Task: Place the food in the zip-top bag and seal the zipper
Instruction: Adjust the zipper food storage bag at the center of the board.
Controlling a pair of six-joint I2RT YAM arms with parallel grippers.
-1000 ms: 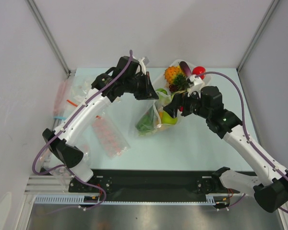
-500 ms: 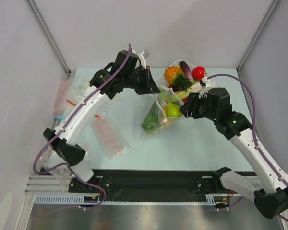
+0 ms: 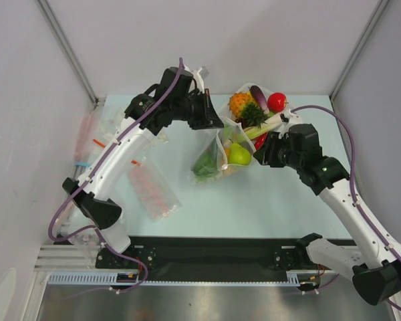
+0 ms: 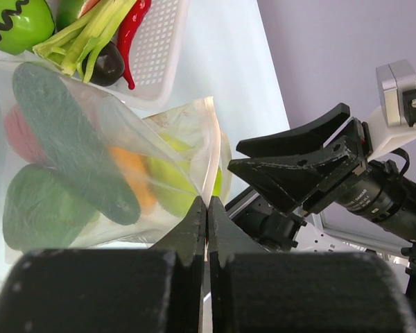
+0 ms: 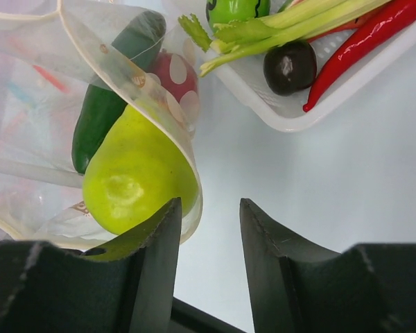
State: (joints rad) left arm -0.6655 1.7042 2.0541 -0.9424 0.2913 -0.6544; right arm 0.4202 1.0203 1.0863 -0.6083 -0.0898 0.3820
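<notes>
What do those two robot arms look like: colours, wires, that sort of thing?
Both the left arm and right arm have smooth white links with bulky black joints. A purple cable runs loosely along each. The left gripper and right gripper end in matte black, wedge-shaped fingers.

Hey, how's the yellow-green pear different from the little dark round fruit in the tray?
The pear is yellow-green, the dark round fruit nearly black. The pear is bigger and tapered, the dark round fruit small. The pear sits inside the clear bag, the dark round fruit in the white tray. Both are glossy.
</notes>
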